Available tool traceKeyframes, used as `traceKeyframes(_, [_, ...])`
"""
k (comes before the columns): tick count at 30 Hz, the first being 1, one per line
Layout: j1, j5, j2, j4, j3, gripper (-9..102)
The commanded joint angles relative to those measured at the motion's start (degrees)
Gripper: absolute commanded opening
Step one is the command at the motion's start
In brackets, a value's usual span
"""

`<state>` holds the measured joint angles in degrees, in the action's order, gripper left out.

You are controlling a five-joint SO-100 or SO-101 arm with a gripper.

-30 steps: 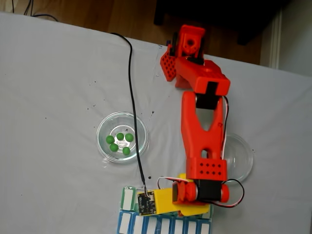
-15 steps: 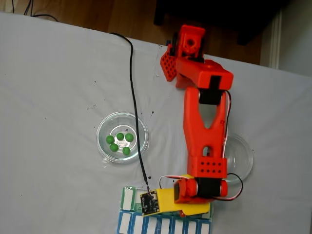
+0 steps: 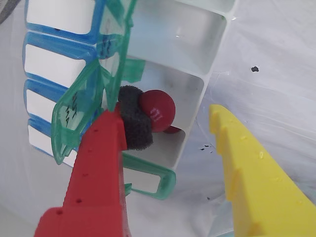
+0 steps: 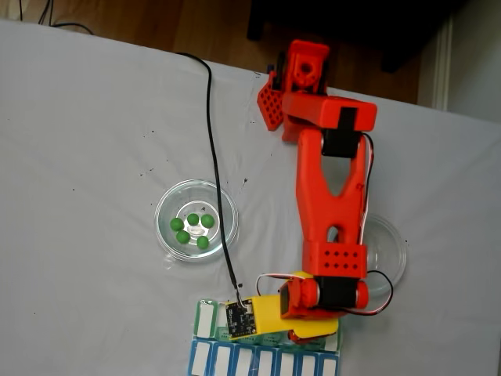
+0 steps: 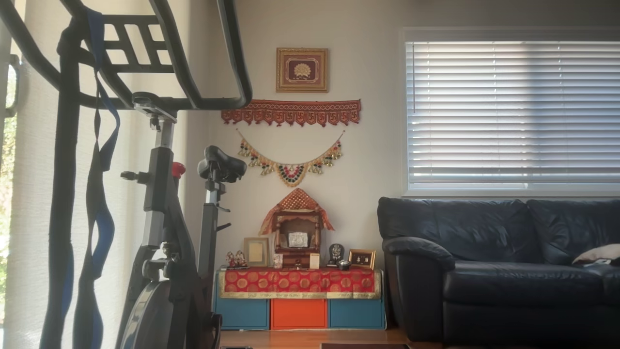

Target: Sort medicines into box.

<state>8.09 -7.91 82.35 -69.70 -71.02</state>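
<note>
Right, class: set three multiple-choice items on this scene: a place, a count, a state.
1. Where is the red ball? A) at an open box compartment B) on the floor C) on the cloth
2. How many green balls lie in the dish? A) three B) five C) seven
3. The gripper is: A) open B) shut on a green ball C) shut, empty
Answers: A, the wrist view shows it at the compartment mouth; B, five show in the fixed view; A, its fingers stand far apart.
</note>
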Motion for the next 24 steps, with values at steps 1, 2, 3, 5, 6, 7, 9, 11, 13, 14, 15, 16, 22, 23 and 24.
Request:
traceKeyframes(1, [1.23, -0.35, 8.26, -0.35, 1.32, 24])
traceKeyframes(2, [1.23, -0.44, 8.53, -0.44, 1.05, 24])
traceKeyframes(3, [1.23, -0.53, 8.70, -0.44, 0.88, 24])
traceKeyframes(5, [1.23, -0.44, 9.32, -0.44, 0.44, 24])
traceKeyframes(6, [1.23, -0.44, 9.58, -0.44, 0.26, 24])
traceKeyframes(7, [1.23, -0.44, 9.76, -0.35, 0.18, 24])
traceKeyframes(9, [1.23, -0.44, 9.84, -0.18, 0.00, 24])
traceKeyframes(11, [1.14, -0.44, 9.84, -0.18, 0.00, 23])
traceKeyframes(13, [1.14, -0.44, 10.02, -0.18, 0.00, 22])
traceKeyframes(14, [1.14, -0.44, 10.11, -0.44, 0.00, 21])
traceKeyframes(15, [1.14, -0.53, 10.37, -0.79, 0.00, 20])
traceKeyframes(16, [1.14, -0.53, 10.72, -0.97, 0.00, 19])
traceKeyframes(22, [1.32, -1.14, 14.50, -3.87, -0.09, 3])
traceKeyframes(23, [1.49, -0.88, 14.94, -4.66, 0.35, 1])
traceKeyframes(24, [1.67, -0.79, 15.29, -5.89, 1.05, 1])
